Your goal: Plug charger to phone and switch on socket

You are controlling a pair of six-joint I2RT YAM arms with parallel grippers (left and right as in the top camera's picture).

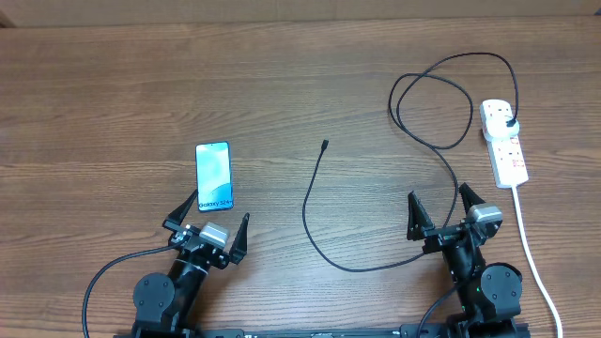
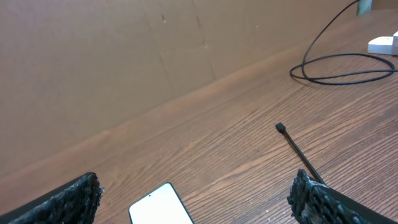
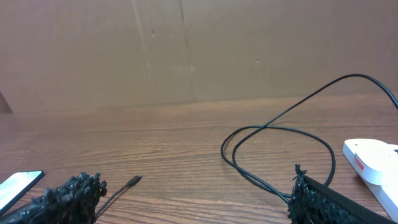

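Note:
The phone (image 1: 213, 176) lies flat left of centre, blue-teal screen up; its top edge shows in the left wrist view (image 2: 160, 206) and a corner in the right wrist view (image 3: 18, 185). The black charger cable (image 1: 315, 221) runs from its loose connector tip (image 1: 325, 145) in a curve, loops at the back right, and its plug head (image 1: 508, 122) sits in the white socket strip (image 1: 503, 141). The tip also shows in the wrist views (image 2: 280, 127) (image 3: 133, 180). My left gripper (image 1: 214, 225) is open and empty just in front of the phone. My right gripper (image 1: 439, 212) is open and empty over the cable.
The strip's thick white cord (image 1: 531, 249) runs down the right side past my right arm. A brown cardboard wall (image 3: 186, 50) stands behind the wooden table (image 1: 113, 84).

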